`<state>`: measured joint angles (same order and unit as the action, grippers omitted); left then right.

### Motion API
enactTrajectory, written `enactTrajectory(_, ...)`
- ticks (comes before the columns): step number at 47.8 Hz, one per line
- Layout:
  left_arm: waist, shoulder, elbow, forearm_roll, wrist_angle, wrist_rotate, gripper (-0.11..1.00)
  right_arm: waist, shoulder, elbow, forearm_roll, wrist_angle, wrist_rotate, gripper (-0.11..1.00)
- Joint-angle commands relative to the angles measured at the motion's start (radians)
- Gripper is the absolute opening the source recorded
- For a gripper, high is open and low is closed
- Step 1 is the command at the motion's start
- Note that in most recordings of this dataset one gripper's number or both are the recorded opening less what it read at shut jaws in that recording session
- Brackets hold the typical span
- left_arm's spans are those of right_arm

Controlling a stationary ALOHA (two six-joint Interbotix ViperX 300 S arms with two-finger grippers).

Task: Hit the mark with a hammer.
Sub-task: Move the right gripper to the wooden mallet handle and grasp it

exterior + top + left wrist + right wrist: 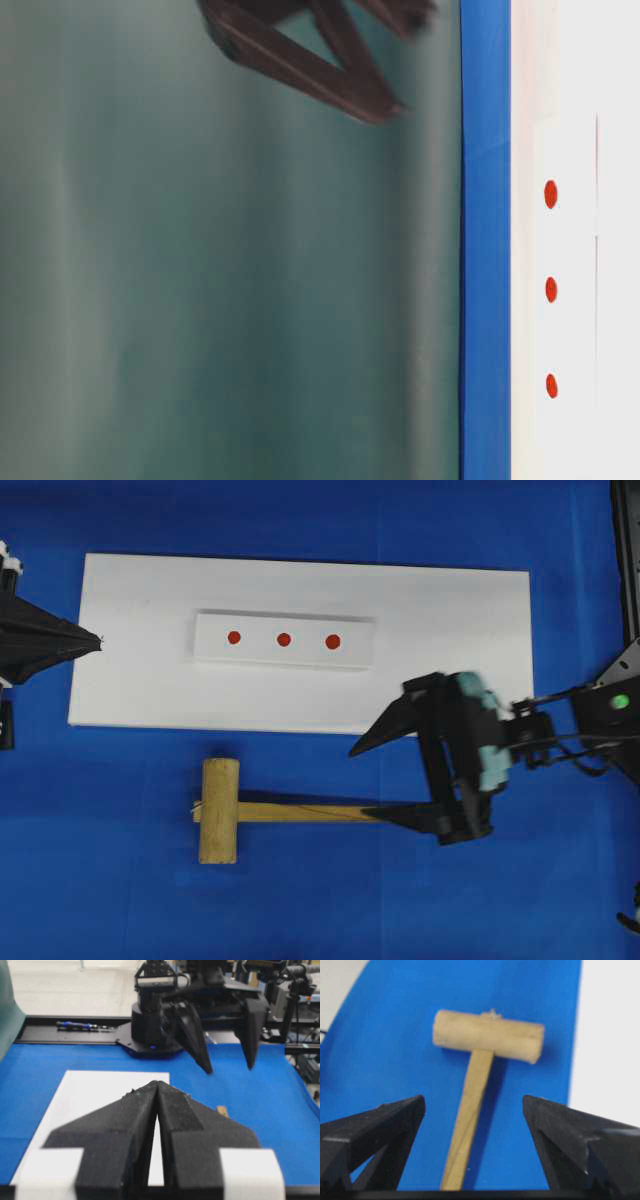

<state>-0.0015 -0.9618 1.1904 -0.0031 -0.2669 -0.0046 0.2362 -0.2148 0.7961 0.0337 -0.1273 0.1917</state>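
Spread wide above the hammer's handle end, right claw poised to grab, head lying below the white board; left claw pinched shut, idle.

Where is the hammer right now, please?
Overhead, the hammer lies on the blue cloth below the white board, its handle end beneath the open right gripper's lower finger.

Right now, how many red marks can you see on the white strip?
3, in a row along the white strip on the board: left mark, middle mark, right mark. All three also show in the table-level view. None looks hidden.
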Motion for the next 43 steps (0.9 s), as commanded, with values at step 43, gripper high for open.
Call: enactTrajectory(43, -0.003, 0.009, 0.032, -0.006, -0.006, -0.018, 0.0, 0.064, 0.548, -0.138, 0.256, -0.333, -0.002, 0.9)
